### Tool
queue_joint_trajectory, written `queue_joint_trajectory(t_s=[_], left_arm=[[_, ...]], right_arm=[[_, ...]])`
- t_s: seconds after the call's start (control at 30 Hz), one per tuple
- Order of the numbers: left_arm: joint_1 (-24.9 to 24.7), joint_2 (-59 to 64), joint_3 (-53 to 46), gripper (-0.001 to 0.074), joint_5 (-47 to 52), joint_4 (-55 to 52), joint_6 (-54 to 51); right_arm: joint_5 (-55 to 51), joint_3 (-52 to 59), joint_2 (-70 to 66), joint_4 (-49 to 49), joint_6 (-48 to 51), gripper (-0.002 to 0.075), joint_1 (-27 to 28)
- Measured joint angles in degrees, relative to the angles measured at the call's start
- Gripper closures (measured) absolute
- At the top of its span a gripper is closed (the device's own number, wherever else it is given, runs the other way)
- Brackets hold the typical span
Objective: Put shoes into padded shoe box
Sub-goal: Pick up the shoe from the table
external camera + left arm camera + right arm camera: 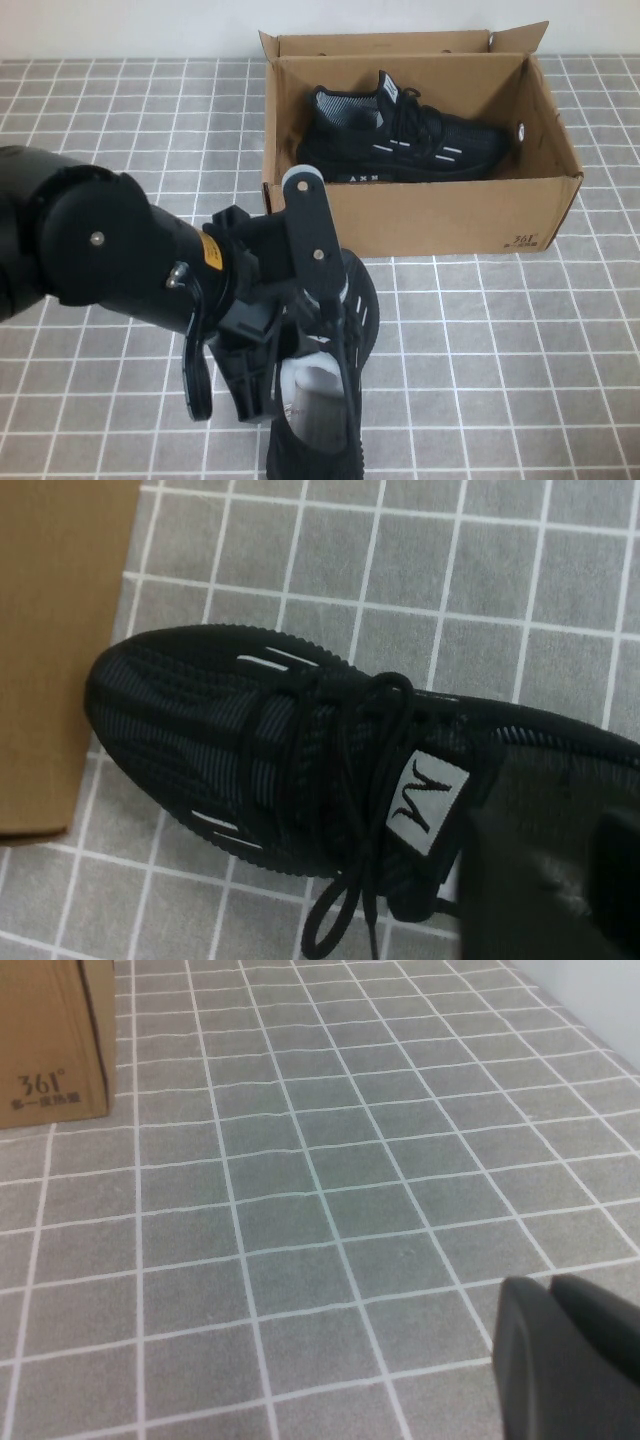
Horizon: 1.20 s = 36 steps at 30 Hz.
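Shoes [405, 135], box [440, 215], grey tiles [500, 340].

The left arm [90, 250] is matte black: a fat rounded barrel at the left of the high view, with a small silver screw head, a yellow label and a grey knuckle. A black link with a white rounded cap rises at centre. The left gripper [300, 385] is black plastic. The right gripper [565, 1355] shows only as a dark grey block at lower right.
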<state>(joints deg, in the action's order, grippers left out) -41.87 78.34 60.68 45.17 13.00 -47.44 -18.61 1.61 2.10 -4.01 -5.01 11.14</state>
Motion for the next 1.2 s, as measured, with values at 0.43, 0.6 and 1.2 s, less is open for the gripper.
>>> queue_joint_trajectory(t_s=[0.43, 0.6, 1.2], left_arm=[[-0.27, 5.85, 0.09, 0.0318, -1.52, -3.77, 2.39], [-0.27, 7.8, 0.09, 0.0316, -3.14, -4.25, 2.65], [-0.27, 9.99, 0.09, 0.0346, -6.14, -4.45, 2.84]], right_arm=[[0.0, 0.0, 0.0, 0.0, 0.0, 0.0732, 0.0], [0.0, 0.0, 0.0, -0.1, 0.0, 0.0732, 0.0], [0.0, 0.0, 0.0, -0.1, 0.0, 0.0732, 0.0]])
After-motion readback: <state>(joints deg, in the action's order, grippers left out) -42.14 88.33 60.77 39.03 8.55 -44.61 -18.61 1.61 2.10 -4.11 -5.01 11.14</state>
